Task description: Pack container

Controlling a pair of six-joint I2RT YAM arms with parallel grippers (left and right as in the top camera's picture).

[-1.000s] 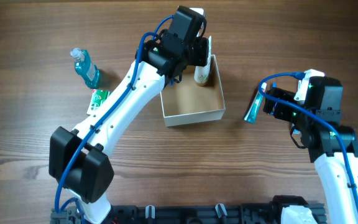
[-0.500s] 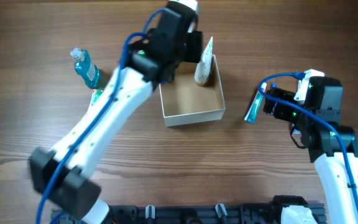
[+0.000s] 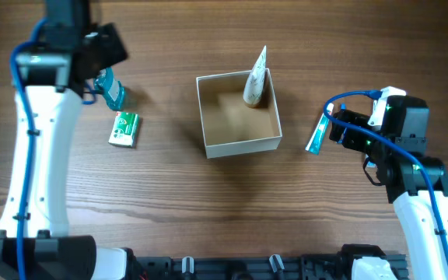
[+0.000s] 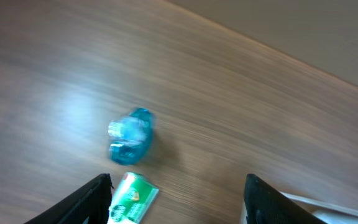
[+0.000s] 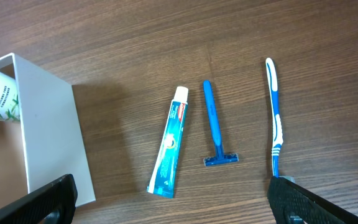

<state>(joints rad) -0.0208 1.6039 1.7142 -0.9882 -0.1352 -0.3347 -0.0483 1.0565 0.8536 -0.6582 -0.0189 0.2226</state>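
Note:
The container [image 3: 239, 145] is a cream-walled open box at the table's middle, and its white wall shows in the right wrist view [image 5: 48, 124]. A white tube [image 3: 256, 82] leans in its back right corner. My left gripper [image 3: 102, 54] is open and empty above a blue bottle [image 3: 112, 89] and a green-and-white carton [image 3: 124, 129]; both show in the left wrist view, bottle [image 4: 130, 143], carton [image 4: 133, 198], between the fingers [image 4: 179, 202]. My right gripper [image 5: 173, 205] is open and empty over a toothpaste tube [image 5: 169, 143].
A blue razor [image 5: 215, 130] and a blue-and-white toothbrush [image 5: 275, 118] lie right of the toothpaste [image 3: 317, 132]. The right gripper [image 3: 341, 128] hovers right of the container. The table is brown wood.
My left arm has swung from the container's back edge to the far left over the blue bottle, leaving the white tube in the container. The right arm has not moved.

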